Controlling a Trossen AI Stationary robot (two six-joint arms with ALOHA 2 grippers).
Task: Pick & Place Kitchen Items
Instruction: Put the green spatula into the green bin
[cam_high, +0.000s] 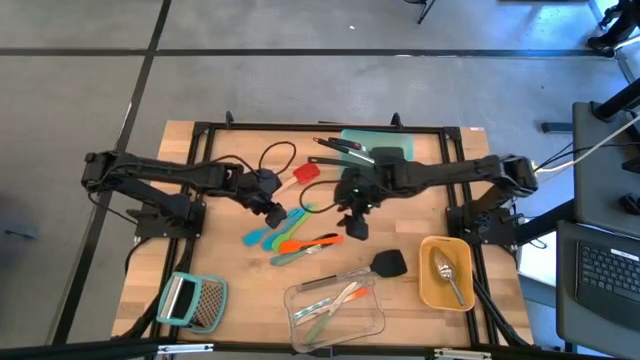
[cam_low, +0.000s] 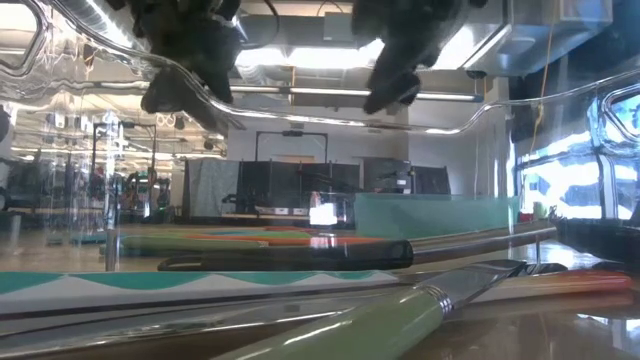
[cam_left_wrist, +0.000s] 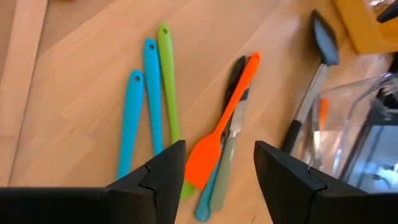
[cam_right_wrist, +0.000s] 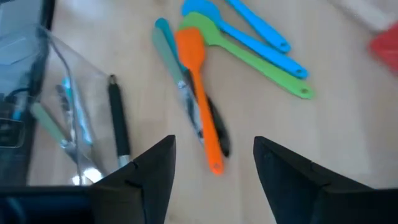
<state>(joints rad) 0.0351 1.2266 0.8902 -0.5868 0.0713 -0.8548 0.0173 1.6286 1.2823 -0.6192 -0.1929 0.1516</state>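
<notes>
A cluster of slim tools lies mid-table: two blue ones (cam_high: 260, 237), a green one (cam_high: 297, 220) and an orange spatula (cam_high: 311, 243) lying over a grey-teal tool and a dark one. A red spatula (cam_high: 307, 172) lies farther back. A black spatula (cam_high: 378, 267) with a steel handle lies nearer the front. My left gripper (cam_high: 275, 212) hangs open above the cluster's left side, and in its wrist view the fingers (cam_left_wrist: 217, 163) frame the orange spatula (cam_left_wrist: 227, 118). My right gripper (cam_high: 355, 222) hangs open just right of the cluster (cam_right_wrist: 214, 155), over the orange spatula (cam_right_wrist: 199, 93).
A clear container (cam_high: 335, 310) at the near edge holds a few slim utensils. A yellow container (cam_high: 446, 272) on the right holds a silver spoon. A teal-handled grater (cam_high: 195, 300) lies near left. A teal container (cam_high: 380, 145) with black tools sits at the far side.
</notes>
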